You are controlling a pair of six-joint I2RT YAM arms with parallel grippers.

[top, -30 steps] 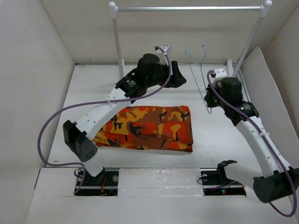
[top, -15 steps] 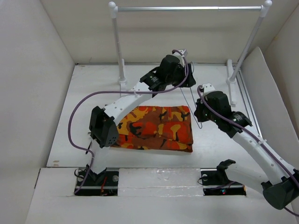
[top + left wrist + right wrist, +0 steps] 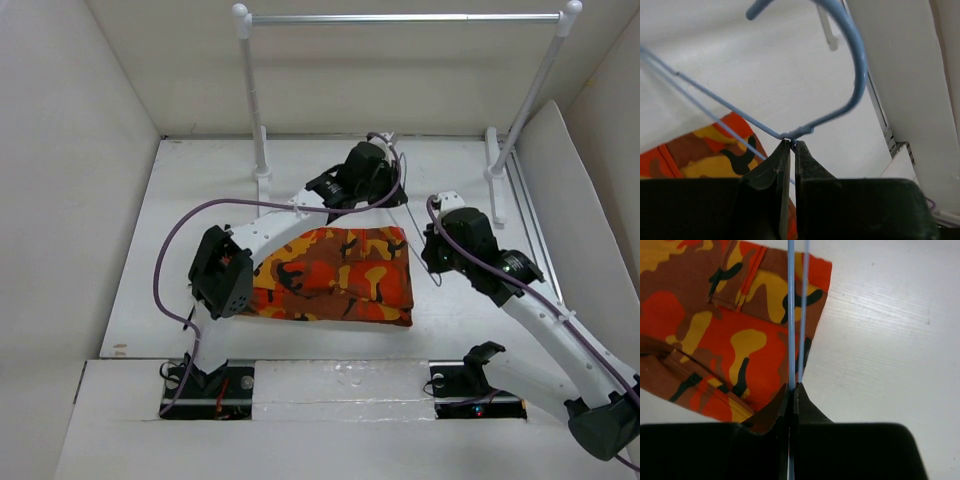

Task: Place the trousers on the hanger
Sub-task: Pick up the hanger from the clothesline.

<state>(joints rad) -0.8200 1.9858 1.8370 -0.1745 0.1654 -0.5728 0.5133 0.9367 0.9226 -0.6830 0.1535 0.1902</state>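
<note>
Both clamp the hanger (image 3: 858,75): left gripper (image 3: 788,143) at its neck; right gripper (image 3: 791,388) on one wire, trousers (image 3: 715,340) beneath; hook's top cropped.

— Where do the trousers (image 3: 325,275) lie?
— Flat on the surface (image 3: 200,200), in the middle and toward the near edge. The rack (image 3: 400,17) stands behind them at the far edge.
— And the hanger (image 3: 860,80)?
— Just off their far right corner. The left pincer (image 3: 791,145) nips its neck under the hook, behind the trousers. The right pincer (image 3: 792,386) clamps one of its wires to the right of the trousers, and the wires cross over the cloth's right edge.
</note>
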